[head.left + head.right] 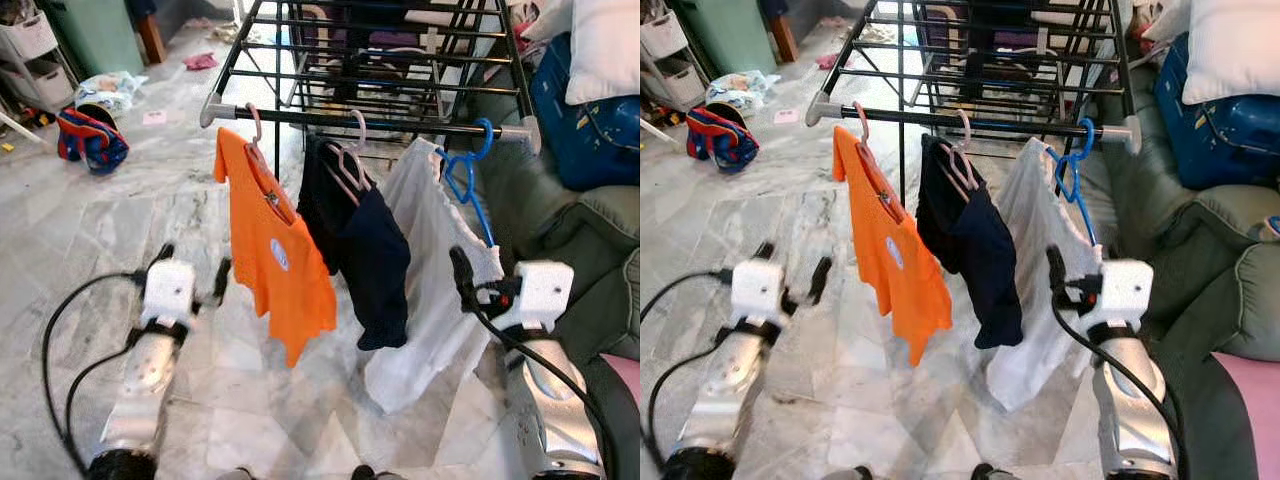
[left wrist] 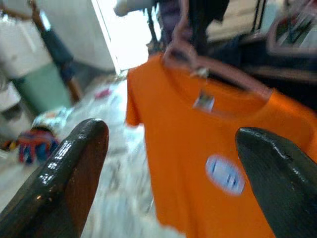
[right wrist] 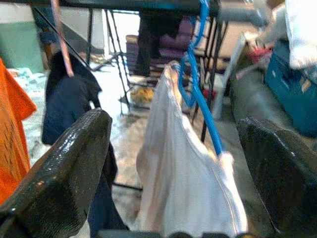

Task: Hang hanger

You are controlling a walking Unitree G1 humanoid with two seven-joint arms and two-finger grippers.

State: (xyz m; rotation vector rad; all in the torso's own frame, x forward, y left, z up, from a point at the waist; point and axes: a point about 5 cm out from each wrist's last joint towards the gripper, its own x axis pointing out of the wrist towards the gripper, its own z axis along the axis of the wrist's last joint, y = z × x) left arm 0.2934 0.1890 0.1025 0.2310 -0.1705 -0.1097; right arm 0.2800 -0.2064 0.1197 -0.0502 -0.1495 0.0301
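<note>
The right hand (image 3: 173,163) is spread wide and empty, just short of the blue plastic hanger (image 1: 466,180). The hanger's hook is over the dark metal drying-rack rail (image 1: 400,122), its long axis sloping down toward the robot inside a white cloth garment (image 1: 425,290). The left hand (image 2: 168,163), also wide and empty, faces the orange T-shirt (image 1: 275,255).

No readable text anywhere. Orange T-shirt (image 1: 275,250) has a small white-and-blue oval chest print (image 2: 225,174) and a neck tag (image 2: 203,101), both too blurred to read. Nothing legible on the drying rack (image 1: 380,118).
</note>
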